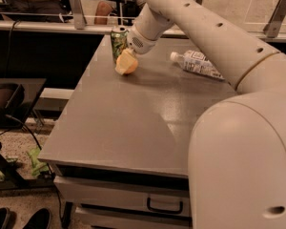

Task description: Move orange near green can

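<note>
The orange [127, 67] is a small round pale-orange fruit at the far left of the grey table [133, 123]. It sits in my gripper [125, 61], which reaches down from the white arm and is opening. The fruit is low, at or just above the table top; I cannot tell if it touches. The green can [118, 41] stands upright right behind it, near the table's back left corner. No gap shows between the orange and the can.
A clear plastic bottle [198, 63] with a white label lies on its side at the back right. The table's left edge [69, 109] drops to a floor with cables and shoes. A rail [47, 25] runs behind the table.
</note>
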`<state>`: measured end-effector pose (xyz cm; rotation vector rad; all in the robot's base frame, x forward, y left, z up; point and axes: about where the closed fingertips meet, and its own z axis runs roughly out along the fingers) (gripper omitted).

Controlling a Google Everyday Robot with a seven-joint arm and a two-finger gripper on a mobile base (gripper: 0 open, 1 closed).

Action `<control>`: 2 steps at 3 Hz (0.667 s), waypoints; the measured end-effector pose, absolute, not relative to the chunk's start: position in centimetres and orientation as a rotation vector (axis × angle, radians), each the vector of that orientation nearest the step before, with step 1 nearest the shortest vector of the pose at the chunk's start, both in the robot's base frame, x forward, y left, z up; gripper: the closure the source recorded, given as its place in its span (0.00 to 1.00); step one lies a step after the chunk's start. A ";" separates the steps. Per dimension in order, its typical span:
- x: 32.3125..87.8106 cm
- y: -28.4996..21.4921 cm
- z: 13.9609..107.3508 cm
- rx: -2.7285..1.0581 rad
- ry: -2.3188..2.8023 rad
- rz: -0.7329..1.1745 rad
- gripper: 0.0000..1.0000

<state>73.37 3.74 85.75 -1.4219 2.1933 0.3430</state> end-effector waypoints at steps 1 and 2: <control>74.0 3.9 84.8 -1.417 2.193 0.361 0.30; 74.0 4.1 84.6 -1.421 2.195 0.363 0.06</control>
